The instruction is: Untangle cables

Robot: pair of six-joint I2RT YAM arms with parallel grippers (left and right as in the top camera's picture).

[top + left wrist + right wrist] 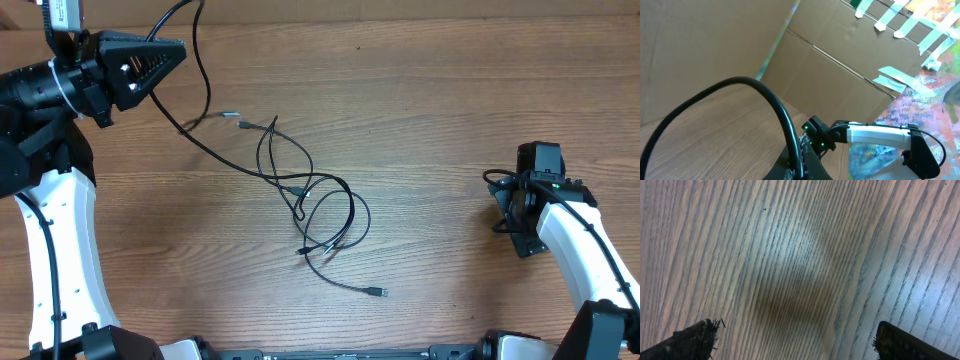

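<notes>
The left gripper (pixel 150 62) is clamped on one cable (pixel 775 105) above the tangled cables (pixel 320 215). The right gripper (pixel 795 340) hangs spread open over the table (pixel 790 255).

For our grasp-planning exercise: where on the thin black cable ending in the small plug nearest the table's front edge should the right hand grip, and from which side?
Probably grip the thin black cable just behind its small plug, coming from above with the open right hand, fingers straddling the strand. That end lies flat, straight and alone on the wooden table, clear of the tangle.
</notes>
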